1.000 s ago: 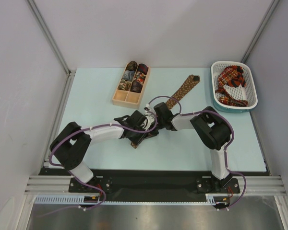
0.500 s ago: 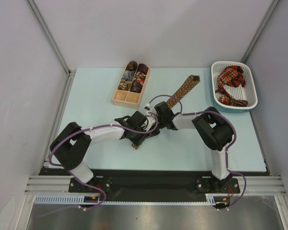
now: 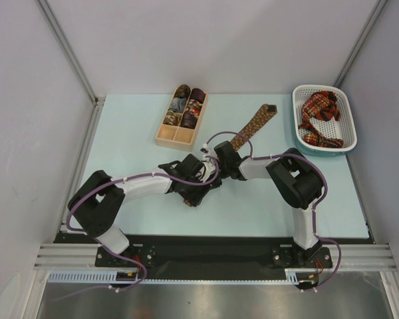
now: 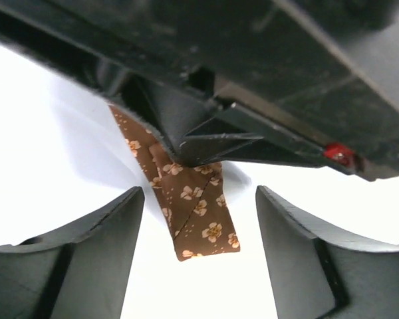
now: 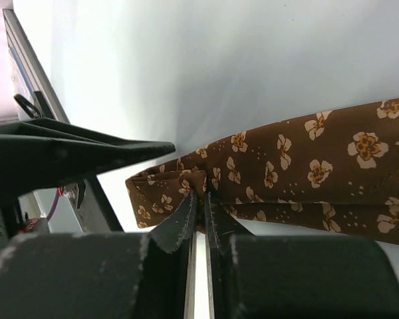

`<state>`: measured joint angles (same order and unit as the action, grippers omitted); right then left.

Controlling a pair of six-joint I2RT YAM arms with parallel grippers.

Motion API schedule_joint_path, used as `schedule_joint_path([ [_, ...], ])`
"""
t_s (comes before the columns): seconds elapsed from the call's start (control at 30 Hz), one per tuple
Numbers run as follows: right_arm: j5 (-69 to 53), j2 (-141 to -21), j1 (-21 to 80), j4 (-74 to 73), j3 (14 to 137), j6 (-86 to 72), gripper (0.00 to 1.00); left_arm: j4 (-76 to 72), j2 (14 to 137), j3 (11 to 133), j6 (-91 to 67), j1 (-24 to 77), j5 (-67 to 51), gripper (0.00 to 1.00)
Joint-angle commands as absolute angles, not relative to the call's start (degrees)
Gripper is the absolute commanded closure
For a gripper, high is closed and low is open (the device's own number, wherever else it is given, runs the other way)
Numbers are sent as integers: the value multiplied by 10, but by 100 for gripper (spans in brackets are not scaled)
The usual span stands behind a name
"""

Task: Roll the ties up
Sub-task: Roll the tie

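A brown tie with small gold flowers lies diagonally on the table, its far end near the back. Its near end is under both grippers. My right gripper is shut on a bunched fold of the tie, with the jaws pinched together. My left gripper is open. In the left wrist view, its fingers stand either side of the tie's flat end without touching it, and the right gripper's body hangs just above. Red plaid ties lie in the basket.
A light wooden divided box at the back centre-left holds several rolled ties. A white perforated basket stands at the back right. The two arms meet close together mid-table.
The left gripper has shifted slightly nearer and to the right along the tie's end. The right gripper holds the tie in almost the same place.
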<state>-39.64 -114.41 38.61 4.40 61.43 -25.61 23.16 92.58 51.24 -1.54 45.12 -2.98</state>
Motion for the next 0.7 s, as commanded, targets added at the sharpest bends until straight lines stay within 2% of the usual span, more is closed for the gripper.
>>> schedule_joint_path([
  [0.0, -390, -1129, 386, 47, 628, -243, 92, 222, 889, 532, -22, 447, -18, 25],
  [0.23, -397, -1129, 389, 53, 627, -246, 93, 205, 904, 533, -15, 438, -7, 21],
  [0.47, -401, -1131, 388, 55, 627, -246, 93, 202, 948, 536, -12, 438, -2, 25],
  [0.63, -411, -1136, 388, 60, 628, -250, 92, 203, 967, 543, -14, 439, 31, 32],
  [0.67, -414, -1136, 388, 61, 628, -250, 92, 202, 968, 543, -15, 439, 33, 36],
])
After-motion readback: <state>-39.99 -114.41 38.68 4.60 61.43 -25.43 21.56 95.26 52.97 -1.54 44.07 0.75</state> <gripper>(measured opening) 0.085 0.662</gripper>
